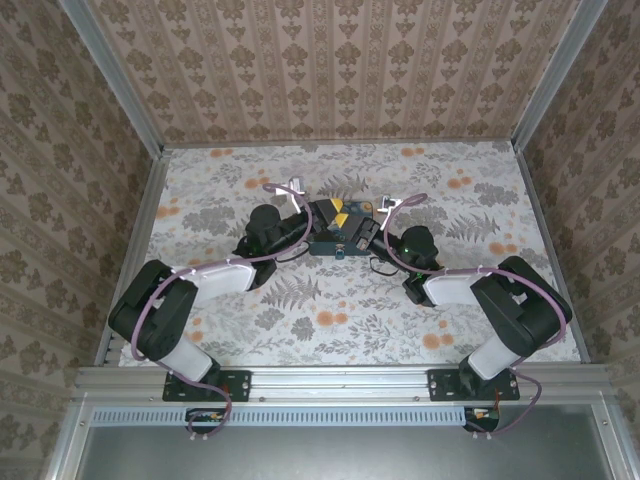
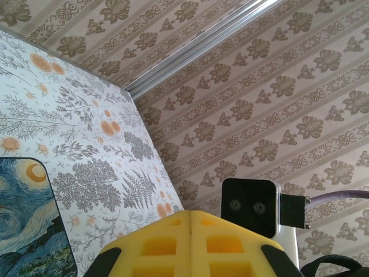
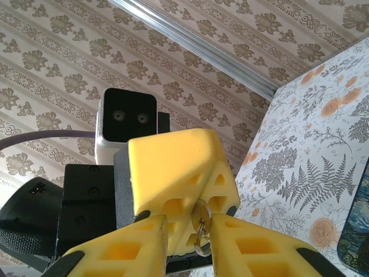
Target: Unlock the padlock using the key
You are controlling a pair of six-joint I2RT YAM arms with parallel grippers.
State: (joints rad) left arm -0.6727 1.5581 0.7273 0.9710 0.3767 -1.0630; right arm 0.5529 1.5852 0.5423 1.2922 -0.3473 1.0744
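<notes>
Key (image 3: 202,224) (ringed), between right fingers (image 3: 253,251), beside left fingers (image 3: 173,167)

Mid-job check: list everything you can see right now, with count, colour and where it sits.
table: 1, white with grey ferns and orange flowers, under everything.
box: 1, dark blue, starry-night print, middle of the table.
small metal ring: 1, silvery, between the fingers of the right claw; key part or padlock part, cannot tell.
walls: 3, beige patterned wallpaper, left, back, right.
frame rail: 1, silver, along the near edge.
wrist cameras: 2, black-faced, one per wrist.
arms: 2, black and white, reaching from the near edge to the box.
left claw: 1, yellow, shut, above the box.
right claw: 1, yellow, fingers apart.
</notes>
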